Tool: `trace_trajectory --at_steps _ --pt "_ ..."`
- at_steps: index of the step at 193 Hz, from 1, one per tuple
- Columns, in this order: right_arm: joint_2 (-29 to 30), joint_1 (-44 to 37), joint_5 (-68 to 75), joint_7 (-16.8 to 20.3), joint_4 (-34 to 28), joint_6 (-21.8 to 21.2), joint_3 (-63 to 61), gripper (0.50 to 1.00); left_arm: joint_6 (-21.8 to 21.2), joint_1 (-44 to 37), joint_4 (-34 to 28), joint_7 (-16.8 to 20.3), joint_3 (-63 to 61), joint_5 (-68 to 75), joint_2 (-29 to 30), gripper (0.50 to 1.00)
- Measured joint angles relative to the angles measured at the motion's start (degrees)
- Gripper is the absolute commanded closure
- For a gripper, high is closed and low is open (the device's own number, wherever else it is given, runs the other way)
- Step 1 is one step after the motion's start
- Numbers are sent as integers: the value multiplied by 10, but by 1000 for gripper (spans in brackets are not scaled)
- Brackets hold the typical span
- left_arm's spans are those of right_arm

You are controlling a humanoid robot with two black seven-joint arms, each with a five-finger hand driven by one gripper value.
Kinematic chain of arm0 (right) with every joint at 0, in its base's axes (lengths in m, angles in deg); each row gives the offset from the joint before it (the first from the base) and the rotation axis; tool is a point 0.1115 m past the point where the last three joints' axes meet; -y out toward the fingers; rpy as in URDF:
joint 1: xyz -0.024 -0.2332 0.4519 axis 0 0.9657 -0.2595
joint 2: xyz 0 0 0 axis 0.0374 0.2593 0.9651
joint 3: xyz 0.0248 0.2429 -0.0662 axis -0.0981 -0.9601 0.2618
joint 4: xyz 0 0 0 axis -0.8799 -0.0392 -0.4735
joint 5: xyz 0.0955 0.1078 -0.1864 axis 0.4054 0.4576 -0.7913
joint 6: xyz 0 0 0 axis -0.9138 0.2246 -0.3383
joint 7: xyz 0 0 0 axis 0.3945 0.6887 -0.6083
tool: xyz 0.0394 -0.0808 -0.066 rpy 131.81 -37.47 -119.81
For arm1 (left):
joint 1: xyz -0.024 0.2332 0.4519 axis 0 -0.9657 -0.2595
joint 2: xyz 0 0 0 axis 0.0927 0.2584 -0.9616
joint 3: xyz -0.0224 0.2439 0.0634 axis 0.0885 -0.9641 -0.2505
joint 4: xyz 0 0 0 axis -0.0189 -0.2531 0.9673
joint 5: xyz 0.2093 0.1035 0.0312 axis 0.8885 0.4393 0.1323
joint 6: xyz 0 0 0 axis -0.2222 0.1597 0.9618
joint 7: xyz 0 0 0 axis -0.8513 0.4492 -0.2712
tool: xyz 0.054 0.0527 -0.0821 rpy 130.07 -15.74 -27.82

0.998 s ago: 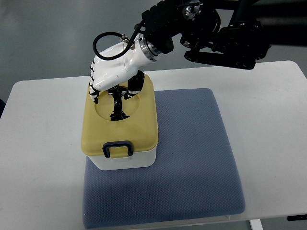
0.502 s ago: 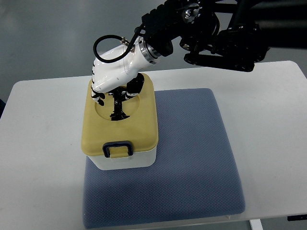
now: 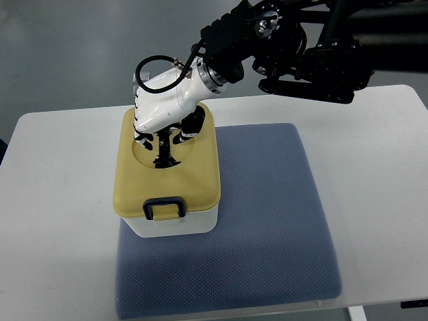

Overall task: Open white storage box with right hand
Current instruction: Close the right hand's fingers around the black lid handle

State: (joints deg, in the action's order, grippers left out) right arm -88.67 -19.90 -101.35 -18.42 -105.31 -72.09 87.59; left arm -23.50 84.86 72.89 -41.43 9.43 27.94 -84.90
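1. The box [image 3: 170,224] is seen at about 10 o'clock on the mat [image 3: 267,221], its lid [image 3: 194,180] shut.
2. The right hand [image 3: 162,110] is curled around the lid handle [image 3: 162,148].
3. A straight upward lift is advised.
4. Open tabletop [image 3: 53,200] is left at 9 o'clock.

Robot hand [image 3: 162,115] hiding lid handle [image 3: 164,152] top, grip unclear, arm [image 3: 314,47] cut off at right edge

The white storage box [image 3: 175,226] stands upright on the mat's left part, yellow lid [image 3: 194,180] closed.
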Motion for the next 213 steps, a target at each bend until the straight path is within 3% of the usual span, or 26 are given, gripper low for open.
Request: trace_trajectory --at_steps 187,213 --pt "5 0 0 0 0 -1 4 920 0 0 0 0 0 0 0 500" --pt "7 0 -7 0 0 -1 14 953 0 0 0 0 0 0 0 500"
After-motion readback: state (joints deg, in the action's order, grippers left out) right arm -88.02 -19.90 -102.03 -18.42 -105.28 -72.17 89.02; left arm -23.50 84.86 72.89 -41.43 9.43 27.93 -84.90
